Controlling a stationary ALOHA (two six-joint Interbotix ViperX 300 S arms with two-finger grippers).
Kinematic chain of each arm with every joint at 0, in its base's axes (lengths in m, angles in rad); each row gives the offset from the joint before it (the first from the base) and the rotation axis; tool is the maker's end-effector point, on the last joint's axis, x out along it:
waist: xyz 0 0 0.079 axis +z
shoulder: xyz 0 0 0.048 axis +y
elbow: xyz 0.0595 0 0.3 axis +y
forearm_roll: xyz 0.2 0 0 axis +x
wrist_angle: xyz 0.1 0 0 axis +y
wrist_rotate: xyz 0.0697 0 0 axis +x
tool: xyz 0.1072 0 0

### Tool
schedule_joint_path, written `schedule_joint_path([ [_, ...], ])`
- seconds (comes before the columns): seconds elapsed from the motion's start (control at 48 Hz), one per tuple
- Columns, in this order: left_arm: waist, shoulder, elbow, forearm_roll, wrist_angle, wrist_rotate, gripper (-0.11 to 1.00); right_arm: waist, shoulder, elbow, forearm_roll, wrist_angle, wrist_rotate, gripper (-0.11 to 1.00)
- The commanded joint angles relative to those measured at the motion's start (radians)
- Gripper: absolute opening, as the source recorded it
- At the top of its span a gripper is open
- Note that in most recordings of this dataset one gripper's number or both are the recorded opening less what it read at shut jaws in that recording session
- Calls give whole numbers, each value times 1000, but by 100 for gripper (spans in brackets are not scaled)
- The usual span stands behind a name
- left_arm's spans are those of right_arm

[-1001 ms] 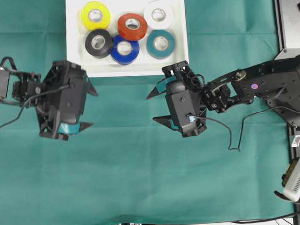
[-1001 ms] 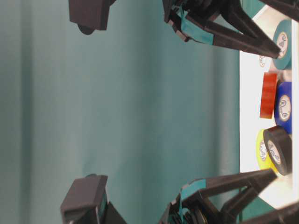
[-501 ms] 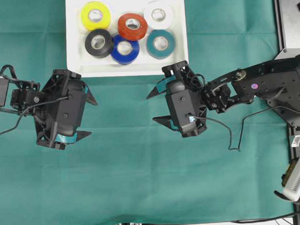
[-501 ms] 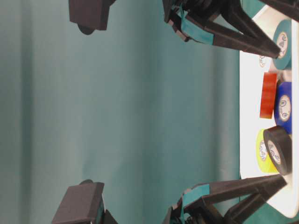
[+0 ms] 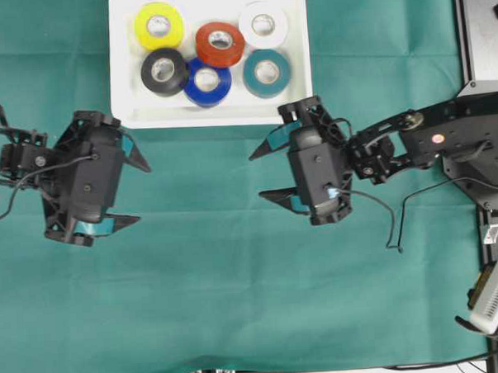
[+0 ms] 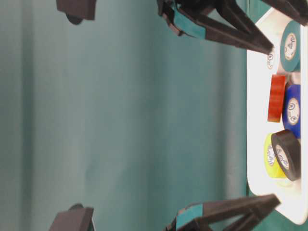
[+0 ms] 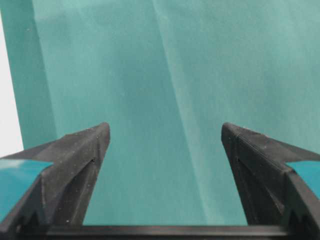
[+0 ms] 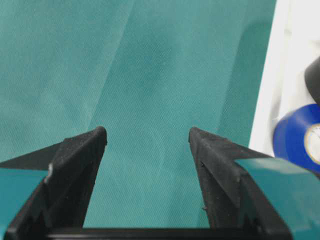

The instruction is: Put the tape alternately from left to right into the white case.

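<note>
Six tape rolls [image 5: 214,54] are sitting inside the white case [image 5: 126,93], so the sorting is looking finished. Both the left gripper [image 5: 129,192] and right gripper [image 5: 267,173] are hanging beside the case, jaws spread wide, holding nothing, likely because nothing remains on the green cloth [image 5: 237,303].

A green cloth [image 5: 237,303] is covering the counter, lying with faint creases. The white case [image 5: 129,93] is sitting directly on it at the far edge.
</note>
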Motion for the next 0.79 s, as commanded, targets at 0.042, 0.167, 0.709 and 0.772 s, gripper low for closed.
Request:
schedule_joint_path([
  [0.042,12,-52,17,0,-8,0,50,3,-61,11,0,2,2,71],
  [0.167,28,-89,40,-2,-11,-2,50,-3,-98,31,0,2,3,71],
  [0.709,80,-183,103,0,-15,-2,50,-64,-166,106,8,2,84,68],
  [0.772,86,-201,120,0,-26,-2,50,-67,-181,115,6,0,84,68],
])
